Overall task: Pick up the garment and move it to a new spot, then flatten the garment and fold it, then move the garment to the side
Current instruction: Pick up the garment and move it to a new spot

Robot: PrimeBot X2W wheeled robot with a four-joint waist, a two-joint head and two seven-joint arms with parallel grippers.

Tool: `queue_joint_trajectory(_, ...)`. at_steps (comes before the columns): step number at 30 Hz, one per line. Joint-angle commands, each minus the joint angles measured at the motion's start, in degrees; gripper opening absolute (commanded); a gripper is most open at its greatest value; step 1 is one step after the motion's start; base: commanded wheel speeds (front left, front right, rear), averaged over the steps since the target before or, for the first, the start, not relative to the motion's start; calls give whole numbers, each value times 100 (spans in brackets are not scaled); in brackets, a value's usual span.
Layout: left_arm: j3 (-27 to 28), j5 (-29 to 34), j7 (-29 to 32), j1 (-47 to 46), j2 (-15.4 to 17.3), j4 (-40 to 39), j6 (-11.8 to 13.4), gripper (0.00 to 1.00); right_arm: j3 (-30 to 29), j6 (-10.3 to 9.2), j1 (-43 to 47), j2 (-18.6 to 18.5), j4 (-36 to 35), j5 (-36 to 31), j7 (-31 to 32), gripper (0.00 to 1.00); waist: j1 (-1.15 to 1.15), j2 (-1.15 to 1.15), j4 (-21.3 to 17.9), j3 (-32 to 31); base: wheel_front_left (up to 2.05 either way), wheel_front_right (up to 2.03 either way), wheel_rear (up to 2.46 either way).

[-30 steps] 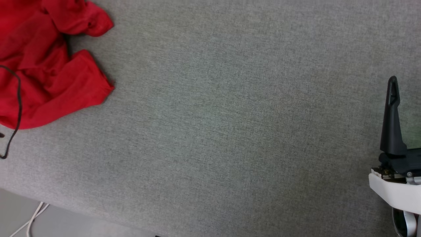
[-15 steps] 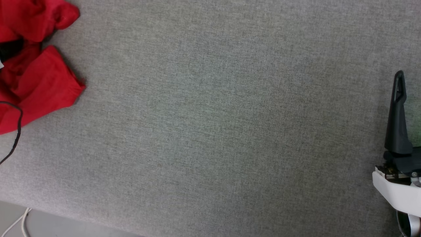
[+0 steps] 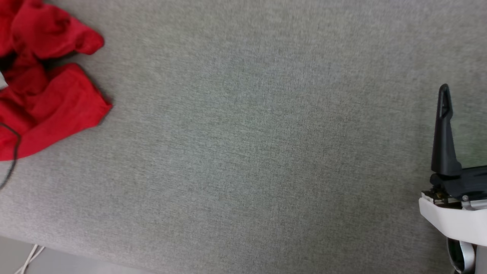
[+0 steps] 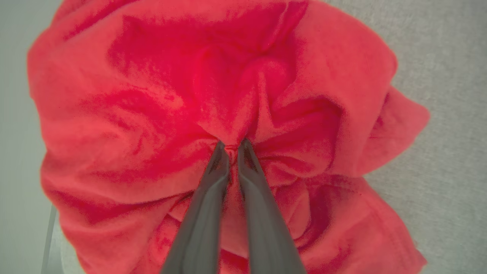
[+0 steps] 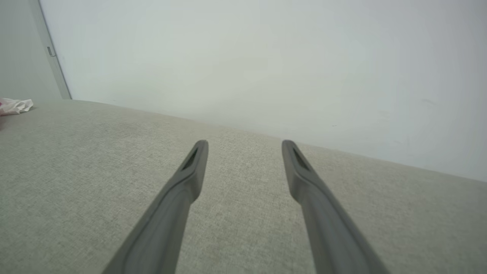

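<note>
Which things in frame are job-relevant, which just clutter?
Job:
- garment
- left gripper, shut on a garment fold
- right gripper, open, idle

Lying about:
- white cable
- crumpled pale cloth

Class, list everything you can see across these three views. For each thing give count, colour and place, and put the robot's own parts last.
garment: one, bright red, crumpled at the upper left of the head view.
padded surface: one, grey woven cloth, under the garment.
cable: white, past the surface's edge at lower left; the count is unclear.
crumpled scrap: one, pale, on the surface at the far left of the right wrist view.
wall: one, white, behind the surface.
left gripper: one, dark, shut on a garment fold.
right gripper: one, dark, open over bare surface.
left arm's cable: one, dark, crossing the garment's lower edge at the head view's left edge.
</note>
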Motion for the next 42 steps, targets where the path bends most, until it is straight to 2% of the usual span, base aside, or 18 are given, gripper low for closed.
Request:
queue_joint_trajectory(1, -90, 19, -99, -146, 117, -143, 14, 0, 24, -4, -62, 3, 73, 81, -14, 100, -1, 0, -14, -327, 0, 0, 0)
queue_joint_trajectory(7, -536, -20, -304, -395, 394, -849, 14, 0, 54, -4, 74, 4, 368, 334, -14, 100, -1, 0, -46, -930, 0, 0, 0)
queue_joint_trajectory(12, -977, -38, -235, -697, 515, -1457, 14, 0, 64, -4, 157, 4, 626, 547, -14, 100, -1, 0, -130, -1377, 0, 0, 0)
queue_joint_trajectory(16, -1288, 5, -104, -1011, 461, -1915, 14, 0, 87, -4, 209, 5, 796, 714, -14, 100, -1, 0, -260, -1699, 0, 0, 0)
queue_joint_trajectory(24, -1767, 132, 162, -1673, 122, -2644, 14, 0, 84, -4, 342, 6, 996, 1005, -13, 100, -1, 0, -752, -2149, 0, 0, 0)
queue_joint_trajectory(30, -2128, 99, 278, -1994, -280, -3074, 14, 0, 38, -4, 449, 7, 1143, 1110, -14, 100, -1, 0, -1171, -2362, 0, 0, 0)
queue_joint_trajectory(36, -2485, 35, 258, -2043, -568, -3296, 14, 0, 58, -4, 494, 5, 1231, 1218, -14, 100, -1, 0, -1547, -2465, 0, 0, 0)
queue_joint_trajectory(42, -2974, -69, 55, -1681, -842, -3449, 14, 0, 57, -4, 529, 7, 1273, 1315, -13, 100, -1, 0, -1877, -2472, 0, 0, 0)
